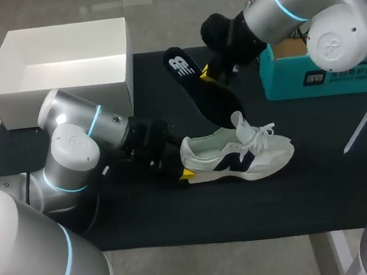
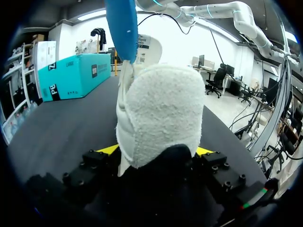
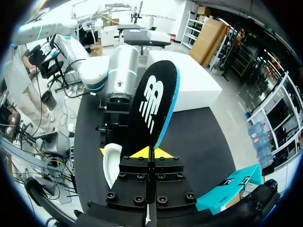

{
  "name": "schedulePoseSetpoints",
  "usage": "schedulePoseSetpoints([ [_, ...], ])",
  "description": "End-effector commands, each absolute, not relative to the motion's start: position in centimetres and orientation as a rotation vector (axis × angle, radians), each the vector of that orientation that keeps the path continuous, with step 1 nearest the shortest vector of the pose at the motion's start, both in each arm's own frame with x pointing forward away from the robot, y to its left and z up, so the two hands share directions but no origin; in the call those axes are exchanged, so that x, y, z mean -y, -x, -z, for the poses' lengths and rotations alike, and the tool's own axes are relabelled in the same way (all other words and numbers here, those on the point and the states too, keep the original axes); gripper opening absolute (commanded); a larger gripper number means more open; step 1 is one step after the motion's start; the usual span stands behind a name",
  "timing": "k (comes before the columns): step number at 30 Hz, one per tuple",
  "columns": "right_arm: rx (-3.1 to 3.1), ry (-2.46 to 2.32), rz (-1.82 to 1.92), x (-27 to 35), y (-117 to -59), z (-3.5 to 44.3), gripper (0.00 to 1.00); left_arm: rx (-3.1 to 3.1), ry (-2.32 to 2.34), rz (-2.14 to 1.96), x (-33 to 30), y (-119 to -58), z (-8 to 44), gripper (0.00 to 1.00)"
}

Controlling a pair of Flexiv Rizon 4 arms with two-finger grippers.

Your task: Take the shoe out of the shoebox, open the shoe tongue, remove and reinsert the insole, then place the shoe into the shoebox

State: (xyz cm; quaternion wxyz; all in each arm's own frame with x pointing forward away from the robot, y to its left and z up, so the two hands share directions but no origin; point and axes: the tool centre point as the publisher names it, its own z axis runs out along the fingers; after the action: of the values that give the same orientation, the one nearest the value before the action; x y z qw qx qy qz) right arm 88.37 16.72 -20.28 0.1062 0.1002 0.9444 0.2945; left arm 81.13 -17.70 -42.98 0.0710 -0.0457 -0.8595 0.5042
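A white sneaker (image 1: 237,153) with a dark side logo lies on its sole on the black mat, toe pointing right. My left gripper (image 1: 185,171) is shut on its heel; in the left wrist view the fuzzy white heel (image 2: 161,113) fills the gap between the yellow fingertips (image 2: 108,149). My right gripper (image 1: 208,74) is shut on the edge of the black insole (image 1: 213,97), held tilted in the air. The insole's low end reaches the shoe's opening; whether it is inside is hidden. The insole (image 3: 154,106) shows its white logo and blue rim ahead of my right gripper (image 3: 151,152).
The open white shoebox (image 1: 62,90) stands at the mat's back left, behind my left arm. A teal cardboard box (image 1: 320,75) stands at the back right, under my right arm. Bare black mat (image 1: 306,191) stretches in front of and right of the shoe.
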Motion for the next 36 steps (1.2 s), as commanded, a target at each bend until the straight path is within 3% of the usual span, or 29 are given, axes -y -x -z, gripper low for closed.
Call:
schedulePoseSetpoints([
  [1,-2.780,-0.296,-0.867,-16.7,-88.3,20.4,0.00,2.585,0.138,-1.514,17.8,-81.1,43.1,0.00],
  [19,-2.780,-0.296,-0.867,-16.7,-88.3,20.4,0.00,2.585,0.138,-1.514,17.8,-81.1,43.1,0.00],
  [27,-2.555,-0.570,-1.226,-17.7,-91.8,14.6,0.00,2.585,0.138,-1.514,17.8,-81.1,43.1,0.00],
  [36,-2.526,-0.749,-1.368,-17.4,-90.9,10.4,0.00,2.585,0.138,-1.514,17.8,-81.1,43.1,0.00],
])
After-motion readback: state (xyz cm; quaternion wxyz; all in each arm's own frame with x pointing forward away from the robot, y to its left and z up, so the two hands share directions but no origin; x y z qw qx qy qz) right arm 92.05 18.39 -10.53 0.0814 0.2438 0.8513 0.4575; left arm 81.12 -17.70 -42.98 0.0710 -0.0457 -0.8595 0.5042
